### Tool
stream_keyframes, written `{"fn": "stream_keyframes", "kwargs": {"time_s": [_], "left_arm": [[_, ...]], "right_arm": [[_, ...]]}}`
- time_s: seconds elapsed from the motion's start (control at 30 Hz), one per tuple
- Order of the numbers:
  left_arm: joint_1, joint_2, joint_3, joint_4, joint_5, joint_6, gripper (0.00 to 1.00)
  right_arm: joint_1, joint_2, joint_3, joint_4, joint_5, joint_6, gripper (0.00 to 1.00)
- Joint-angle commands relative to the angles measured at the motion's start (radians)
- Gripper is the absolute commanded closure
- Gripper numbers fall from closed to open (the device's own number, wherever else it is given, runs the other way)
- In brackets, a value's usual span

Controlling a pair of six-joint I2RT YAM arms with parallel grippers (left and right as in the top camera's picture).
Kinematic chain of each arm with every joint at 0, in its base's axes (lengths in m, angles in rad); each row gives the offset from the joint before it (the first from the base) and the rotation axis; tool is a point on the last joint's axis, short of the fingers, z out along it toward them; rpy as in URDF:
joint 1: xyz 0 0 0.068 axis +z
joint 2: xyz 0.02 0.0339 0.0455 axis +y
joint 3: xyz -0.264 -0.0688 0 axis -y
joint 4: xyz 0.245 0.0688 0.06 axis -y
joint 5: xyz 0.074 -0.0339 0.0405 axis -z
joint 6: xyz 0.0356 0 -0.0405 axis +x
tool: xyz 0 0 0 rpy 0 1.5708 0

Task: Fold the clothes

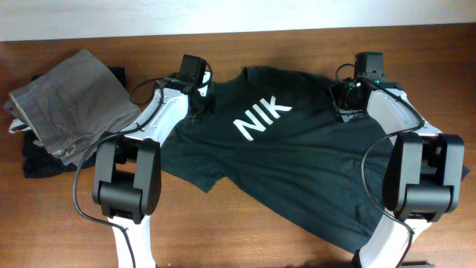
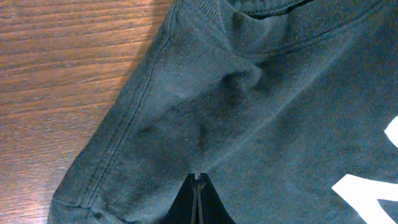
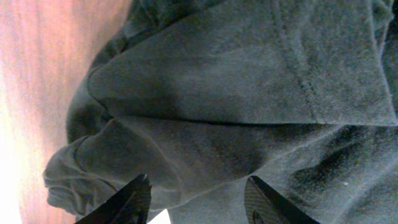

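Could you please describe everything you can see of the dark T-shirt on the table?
The T-shirt is dark charcoal, a soft cotton-looking knit, short-sleeved, with a ribbed collar, stitched shoulder seams and white block letters, of which NIK shows. It lies front up and slanted on the wooden table, unfolded and rumpled. The left gripper is shut, pinching one shoulder beside the collar. The right gripper stands open over the bunched cloth at the other shoulder.
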Motion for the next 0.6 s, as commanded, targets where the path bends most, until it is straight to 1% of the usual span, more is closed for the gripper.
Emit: {"fn": "stream_keyframes", "kwargs": {"time_s": [0.0, 0.1, 0.17, 0.33, 0.4, 0.5, 0.53, 0.57], "left_arm": [[-0.003, 0.011, -0.003, 0.004, 0.011, -0.008, 0.99], [-0.003, 0.011, -0.003, 0.003, 0.011, -0.008, 1.00], [-0.003, 0.011, -0.003, 0.002, 0.011, -0.008, 0.99], [-0.003, 0.011, -0.003, 0.003, -0.004, -0.008, 0.99], [-0.003, 0.011, -0.003, 0.003, -0.027, -0.008, 0.99], [-0.003, 0.011, -0.003, 0.003, -0.034, -0.008, 0.99], [-0.003, 0.011, -0.003, 0.003, -0.034, -0.008, 0.99], [-0.003, 0.011, -0.003, 0.003, -0.034, -0.008, 0.99]], "right_arm": [[0.013, 0.028, -0.006, -0.002, 0.025, 0.033, 0.46], [0.016, 0.046, -0.006, 0.029, 0.026, 0.051, 0.47], [0.013, 0.047, -0.006, 0.051, 0.024, 0.051, 0.48], [0.013, 0.047, -0.006, 0.076, 0.021, 0.050, 0.67], [0.013, 0.047, -0.006, 0.074, 0.021, 0.050, 0.70], [0.013, 0.047, -0.006, 0.074, 0.021, 0.050, 0.69], [0.013, 0.047, -0.006, 0.074, 0.021, 0.050, 0.68], [0.013, 0.047, -0.006, 0.071, 0.020, 0.050, 0.62]]}}
